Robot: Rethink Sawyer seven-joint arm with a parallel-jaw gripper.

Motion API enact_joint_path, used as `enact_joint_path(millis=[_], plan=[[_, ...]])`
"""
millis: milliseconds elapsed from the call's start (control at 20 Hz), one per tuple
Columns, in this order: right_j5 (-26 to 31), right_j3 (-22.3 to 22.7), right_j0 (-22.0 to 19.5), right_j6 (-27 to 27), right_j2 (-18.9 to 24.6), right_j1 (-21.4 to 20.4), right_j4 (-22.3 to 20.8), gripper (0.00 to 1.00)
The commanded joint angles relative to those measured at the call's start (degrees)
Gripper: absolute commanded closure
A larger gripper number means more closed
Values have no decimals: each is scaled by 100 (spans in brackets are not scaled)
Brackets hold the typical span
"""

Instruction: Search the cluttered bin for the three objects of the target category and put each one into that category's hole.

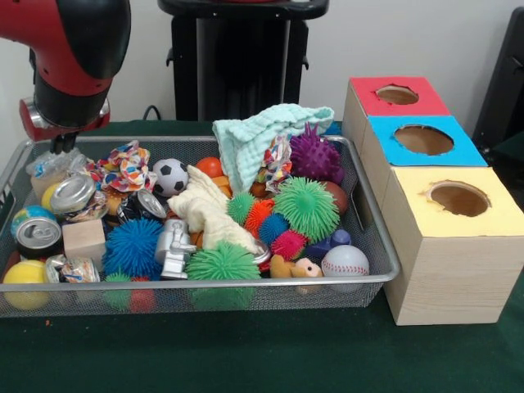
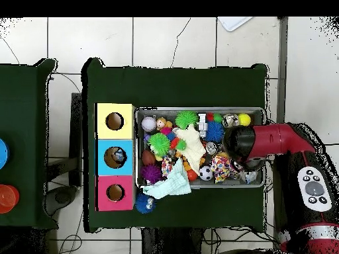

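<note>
Green tabletop (image 1: 246, 352) under everything, white wall behind. My claw (image 1: 61, 146) is down in the far corner of the bin (image 1: 385, 246), on the side away from the boxes; the fingers show below the arm housing, and it's clenched. Directly below it lies a crinkled clear plastic bottle (image 1: 51, 166), against the bin's end wall; contact can't be confirmed. Only one bottle is identifiable in the clutter. Just beside it: a crushed silver can (image 1: 72, 194), a second can, black, a blue and green ball, a wooden block (image 1: 83, 240), a yellow ball (image 1: 24, 274). Mid-bin: soccer ball (image 1: 170, 176), cream cloth, silver robot figure (image 1: 173, 248), spiky balls in blue (image 1: 133, 246), green (image 1: 307, 207) and purple (image 1: 314, 155). A mint cloth (image 1: 254, 135) drapes over the far rim. A baseball (image 1: 345, 260) is at the near corner by the boxes. The red-topped hole (image 1: 397, 95) is on the farthest box in the front view, beyond the blue hole (image 1: 423, 139) and yellow hole (image 1: 458, 198), well apart from my claw. Overhead, my arm (image 2: 265, 142) reaches across the bin's end opposite the boxes.
</note>
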Motion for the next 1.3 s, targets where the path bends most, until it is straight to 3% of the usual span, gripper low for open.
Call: enact_joint_path(millis=[50,400,450,700,950,1300], plan=[[84,424,36,-390,-37,50,26,100],[153,814,-6,-488,-144,-374,119,100],[119,878,-49,-453,-155,-394,147,0],[-154,1085,-176,-439,-176,-446,124,0],[-669,1428,-605,-673,-23,-525,156,0],[-1267,1546,-1084,-1028,439,-211,220,0]])
